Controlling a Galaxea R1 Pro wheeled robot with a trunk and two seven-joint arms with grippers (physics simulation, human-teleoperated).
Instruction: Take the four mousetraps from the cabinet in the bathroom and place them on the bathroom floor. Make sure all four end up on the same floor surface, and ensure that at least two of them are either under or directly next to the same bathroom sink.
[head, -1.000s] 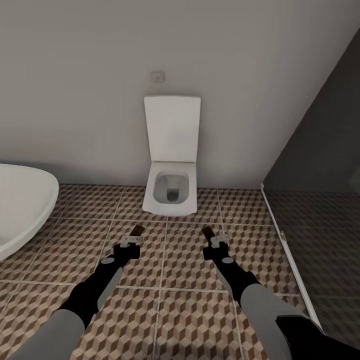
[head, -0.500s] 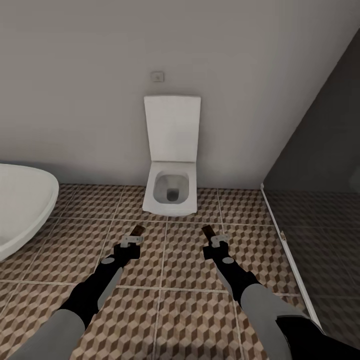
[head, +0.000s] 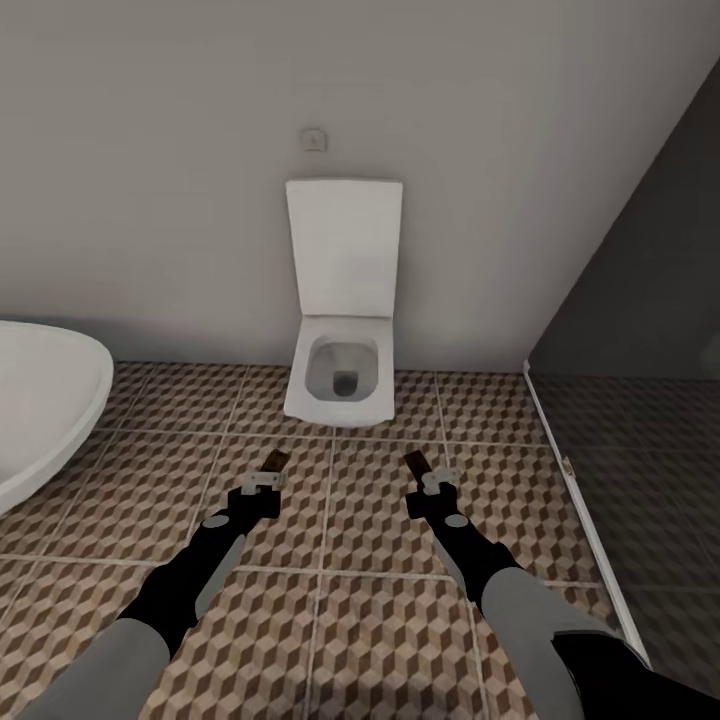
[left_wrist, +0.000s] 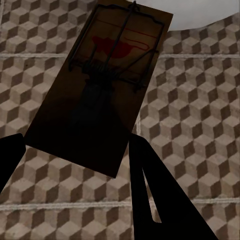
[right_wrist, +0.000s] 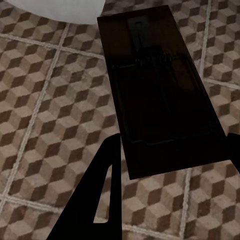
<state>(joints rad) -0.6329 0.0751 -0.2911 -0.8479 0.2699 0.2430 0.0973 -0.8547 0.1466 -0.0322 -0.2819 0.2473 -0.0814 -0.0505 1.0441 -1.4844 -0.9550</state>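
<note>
Only the view shifted; each end effector pinches a mousetrap (left_wrist: 100, 95), (right_wrist: 160, 95), board ends in plain view.

Flat, even sim lighting w/ soft compression blur; dim wrist views, both held mousetraps (left_wrist: 100, 95) (right_wrist: 160, 95) in shadow.

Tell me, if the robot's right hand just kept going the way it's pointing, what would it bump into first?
Probably the white toilet. The right hand, shut on a mousetrap, points forward, slightly toward it. If it is angled downward, the trap's tip would meet the tiled floor first; depth is unclear.
</note>
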